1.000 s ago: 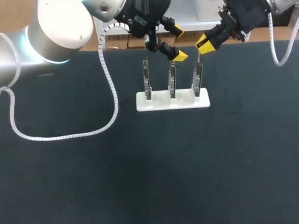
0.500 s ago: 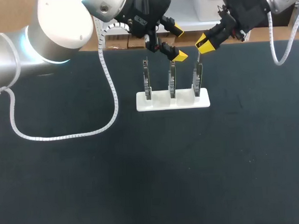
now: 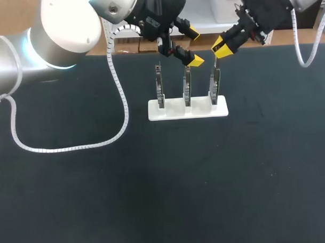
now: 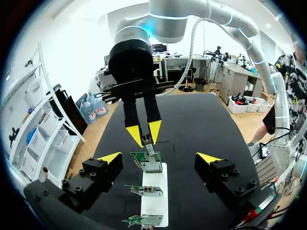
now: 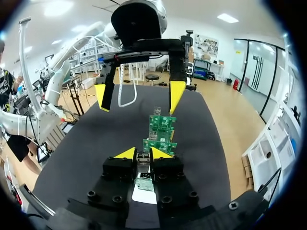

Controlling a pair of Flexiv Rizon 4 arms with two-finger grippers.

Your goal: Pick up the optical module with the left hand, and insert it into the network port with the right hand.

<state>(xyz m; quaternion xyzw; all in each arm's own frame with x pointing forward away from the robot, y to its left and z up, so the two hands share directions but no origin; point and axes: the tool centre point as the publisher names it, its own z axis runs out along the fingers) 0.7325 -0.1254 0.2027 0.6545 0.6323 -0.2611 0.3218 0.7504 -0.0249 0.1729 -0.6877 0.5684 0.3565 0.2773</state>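
Optical module (image 5: 143, 157) sat pinched between the yellow tips of our right gripper (image 5: 143, 153), a small dark piece with both fingers pressed against it from either side. From the left wrist we saw that same gripper (image 4: 144, 134) pointing down, the module (image 4: 148, 141) poking out just below its tips. It hung directly above the top edge of the right-hand board (image 4: 146, 163), very close to it, though we could not tell whether the two touched. Three circuit boards (image 3: 187, 87) stood upright in a row in a white holder (image 3: 187, 109) on the dark table (image 3: 154, 180), and the right-hand board (image 3: 215, 83) was the one under the right gripper (image 3: 222, 46), whose arm came in from the far right corner. In the head view the module itself was too small for us to make out. We could not pick out the network port on the board with any certainty. Our left gripper (image 3: 192, 46) hung over the far side of the holder, above and just behind the middle board, its fingers spread wide with nothing between them. From its own wrist the left gripper (image 4: 159, 157) showed its two yellow tips well apart on either side of the row of boards, and from the right wrist we saw it (image 5: 138, 95) beyond the far end of the row, equally open. A white coiled cable (image 3: 72, 147) from the left arm hung in a loop above the table, well apart from the holder.
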